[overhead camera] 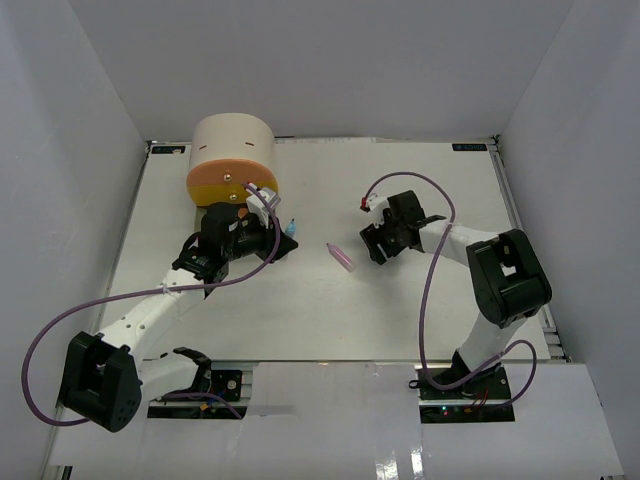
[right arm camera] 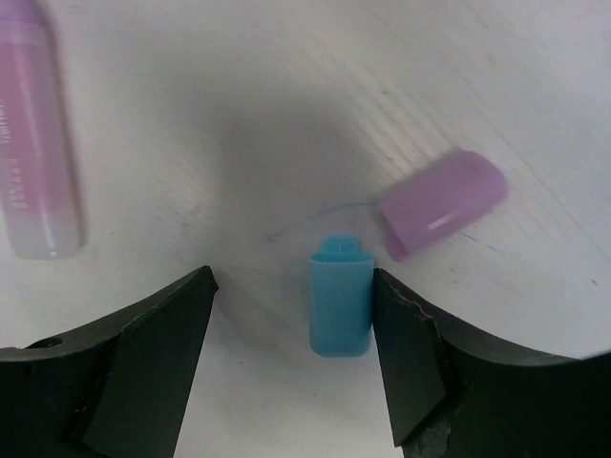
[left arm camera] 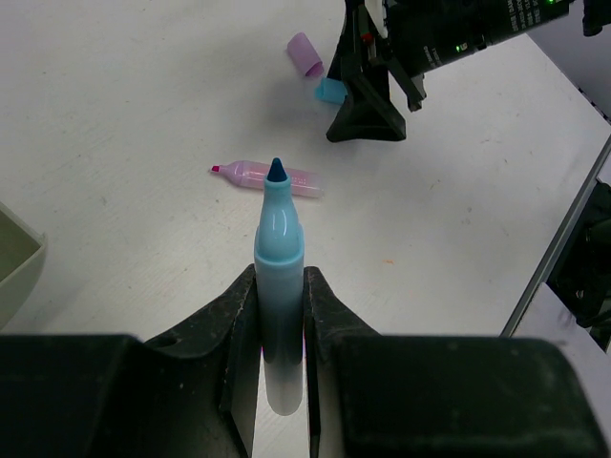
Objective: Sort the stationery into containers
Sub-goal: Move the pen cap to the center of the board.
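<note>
In the left wrist view, nearest the lens, the left gripper [left arm camera: 280, 286] is seen closed tight on the barrel of a blue marker [left arm camera: 278, 224], held uncapped with its tip towards 12 o'clock. Just beyond the tip a pink marker [left arm camera: 305, 181] is laid flat on the table [left arm camera: 115, 95], also uncapped, and towards 1 o'clock a purple cap [left arm camera: 305, 52] and a blue cap [left arm camera: 329, 92] are found close together; a grey-green drawer corner [left arm camera: 14, 262] is glimpsed at 9 o'clock. In the right wrist view the right gripper [right arm camera: 294, 286] is found low over the table, its jaws spread wide on either side of the blue cap, which appears to lie against the finger at 3 o'clock but is not clamped; the purple cap is seen at 2 o'clock, the pink marker at 10 o'clock. In the top view the beige cabinet [overhead camera: 233, 140] is placed at 11 o'clock, its orange drawer [overhead camera: 222, 188] faced towards the arms. The sorting is judged unfinished: nothing can be seen inside a drawer, and both markers and both caps are outside
</note>
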Controlling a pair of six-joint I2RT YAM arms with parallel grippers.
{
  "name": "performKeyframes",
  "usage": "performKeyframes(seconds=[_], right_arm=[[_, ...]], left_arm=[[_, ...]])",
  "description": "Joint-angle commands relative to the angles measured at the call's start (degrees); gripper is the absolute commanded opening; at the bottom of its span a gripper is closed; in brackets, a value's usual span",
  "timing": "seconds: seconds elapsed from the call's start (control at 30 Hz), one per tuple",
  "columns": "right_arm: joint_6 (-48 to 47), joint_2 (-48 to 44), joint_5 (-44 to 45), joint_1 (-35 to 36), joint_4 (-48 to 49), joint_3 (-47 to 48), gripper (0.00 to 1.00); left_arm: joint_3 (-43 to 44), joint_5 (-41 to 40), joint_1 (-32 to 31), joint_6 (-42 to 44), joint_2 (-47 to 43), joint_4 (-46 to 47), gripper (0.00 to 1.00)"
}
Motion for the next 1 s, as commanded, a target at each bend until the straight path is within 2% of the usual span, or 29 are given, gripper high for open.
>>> performKeyframes(seconds=[0.0,0.2,0.37,0.6,0.73,0.97], right_arm=[[-3.72,0.54,-6.03,3.86,-7.01,-0.51,0.72],[-4.61,-2.36,-3.57,7.82,-8.42,-2.17,0.73],[-0.39,-3.95,4.07,7.82,-7.98,-2.88,0.75],[5.67,-3.16,7.33,6.51,-7.11,-4.46,0.75],[7.96,-3.33,12.16,4.05,-6.84,-4.64,0.74],[10.25,-4.12,13.13,1.32,-6.14,-4.47,0.73]], left_arm=[[0.45,0.19,-0.03,-0.21,-1.73,0.82,0.00],[0.36,0.54,-0.03,-0.38,-1.73,1.08,0.00],[0.36,0.54,-0.03,-0.38,-1.38,0.99,0.00],[0.28,-0.34,-0.03,-0.21,-1.56,0.82,0.00],[0.28,-0.34,-0.03,-0.21,-1.47,0.82,0.00],[0.36,-0.34,-0.03,-0.29,-1.12,0.82,0.00]])
